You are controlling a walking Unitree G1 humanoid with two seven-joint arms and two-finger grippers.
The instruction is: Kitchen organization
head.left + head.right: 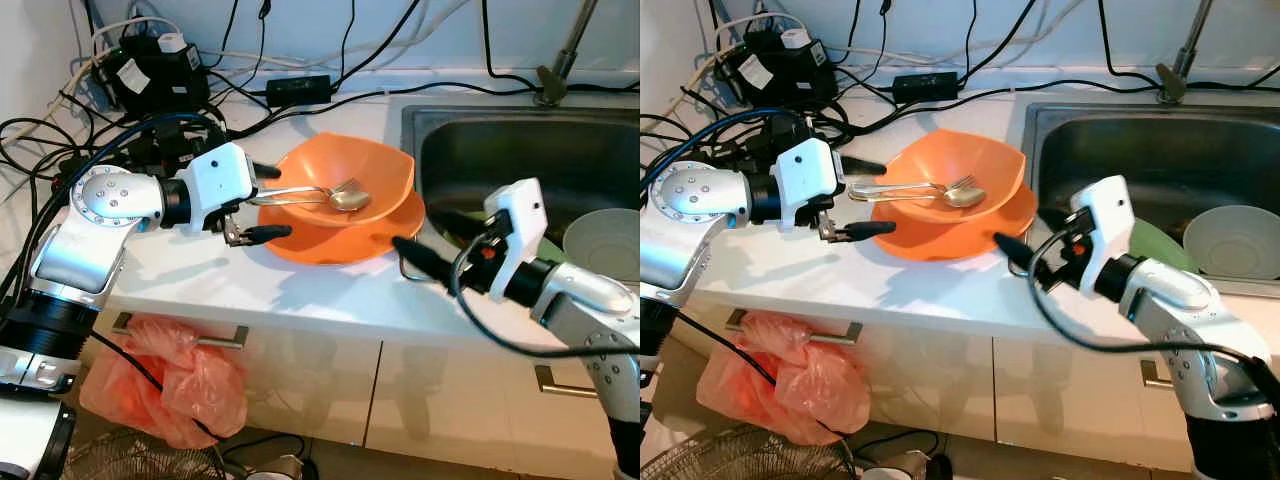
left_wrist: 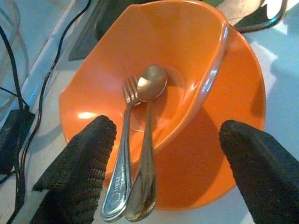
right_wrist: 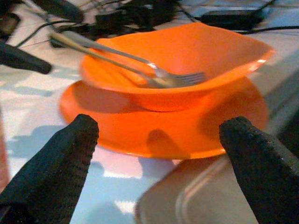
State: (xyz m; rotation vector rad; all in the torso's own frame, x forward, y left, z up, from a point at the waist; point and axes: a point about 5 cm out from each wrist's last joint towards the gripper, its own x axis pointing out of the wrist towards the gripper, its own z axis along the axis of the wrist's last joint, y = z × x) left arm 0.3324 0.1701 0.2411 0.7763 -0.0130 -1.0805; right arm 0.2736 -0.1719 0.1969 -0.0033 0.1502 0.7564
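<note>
Left gripper (image 1: 262, 200) spread wide, straddling near rim of orange bowl (image 1: 375, 170); fork (image 2: 122, 154) and spoon (image 2: 148, 140) handles jut between its fingers, bowl seated on orange plate (image 1: 345, 245) just below

Right gripper (image 1: 1012, 248) also agape, bowl and plate just ahead, on white counter (image 1: 250, 280)

Judgement: to grab cutlery cleanly, centre both handles, close slowly; avoid tipping bowl

Head views add sink (image 1: 500, 150) with pale bowl (image 1: 1240, 240) beyond right gripper; left wrist view shows fork beside spoon
</note>
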